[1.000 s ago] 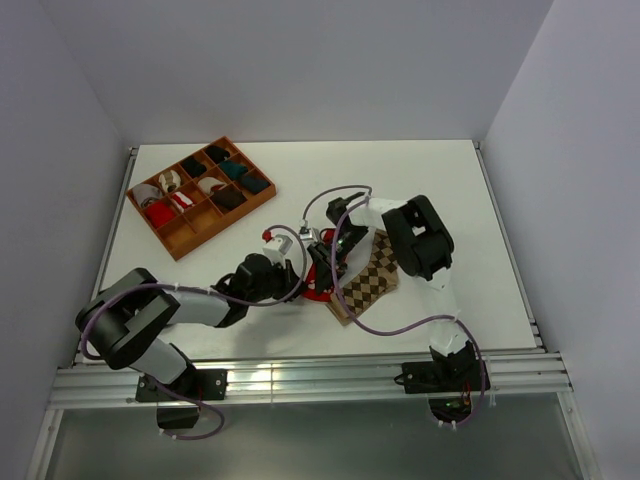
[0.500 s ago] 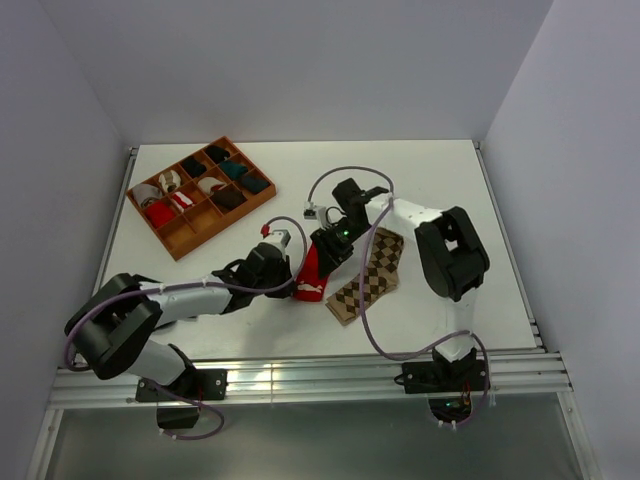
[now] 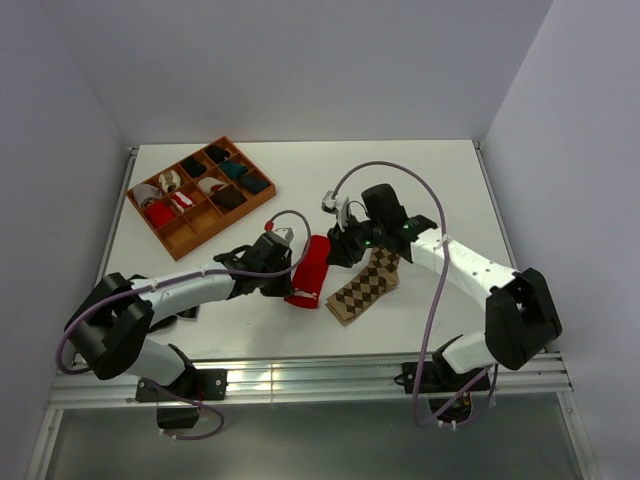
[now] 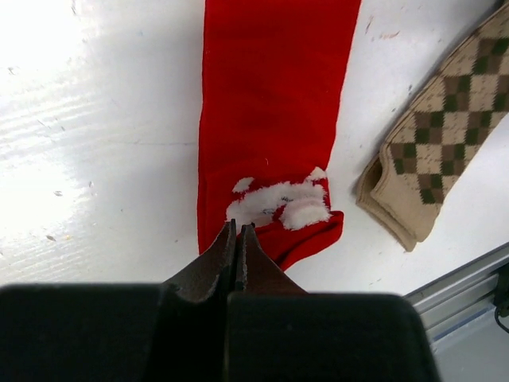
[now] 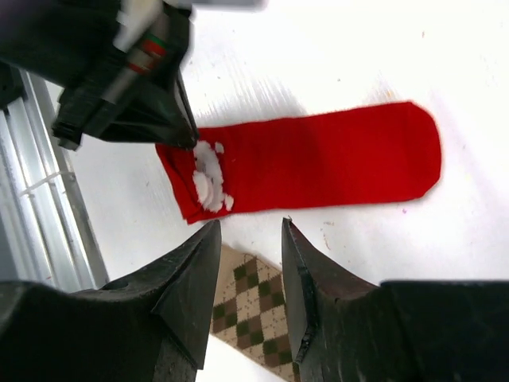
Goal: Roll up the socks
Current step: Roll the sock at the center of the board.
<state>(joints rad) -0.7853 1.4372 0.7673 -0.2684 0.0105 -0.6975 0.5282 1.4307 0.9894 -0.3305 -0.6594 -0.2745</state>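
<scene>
White tabletop [image 3: 400, 170] between pale walls [image 3: 300, 70] carries red sock [image 3: 309, 270], argyle sock [image 3: 365, 288], tray [image 3: 222, 224].

Loads of bare tabletop [image 3: 430, 180] out back; the red sock [image 3: 310, 268] and argyle sock [image 3: 365, 288] lay just beside each other, with a thin gap between.

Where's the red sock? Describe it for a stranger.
On the white table, right of the wooden compartment tray, two socks lie flat side by side. The red sock is the left one, with a white patch at its near end, unlike the tan-and-brown argyle sock.
</scene>
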